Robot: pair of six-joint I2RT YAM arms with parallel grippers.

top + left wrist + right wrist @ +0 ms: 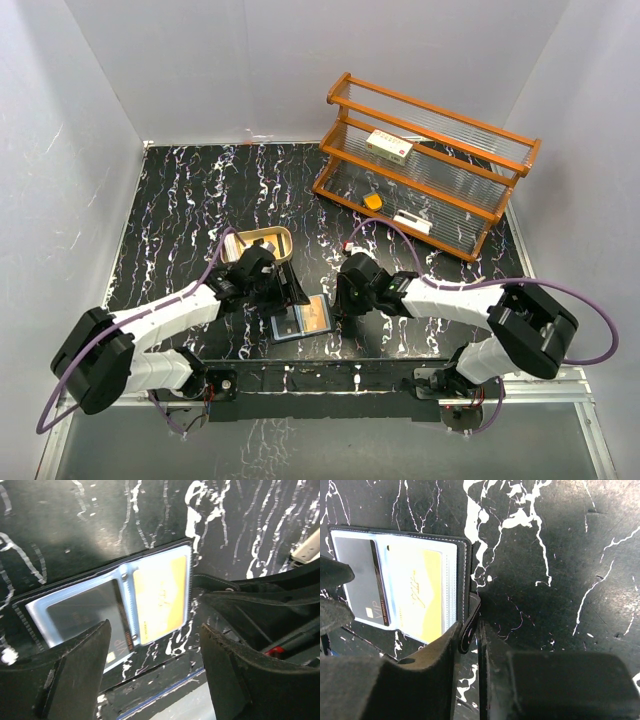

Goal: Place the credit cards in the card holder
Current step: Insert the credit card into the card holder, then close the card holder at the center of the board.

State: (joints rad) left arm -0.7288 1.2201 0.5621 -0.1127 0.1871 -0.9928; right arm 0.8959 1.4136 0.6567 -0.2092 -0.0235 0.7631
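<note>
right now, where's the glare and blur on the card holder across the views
Left wrist: card holder sleeves shine pale, yellow card washed out, left fingers dark and soft. Right wrist: glare whitens part of that card, right fingers blurred. Top external: even light, holder sharp but small.

Glossy black marble-look table (75,520) with white veining, matt black stitched card holder (112,602) with shiny clear plastic sleeves, smooth yellow card (162,597), varnished wooden rack (437,110).
</note>
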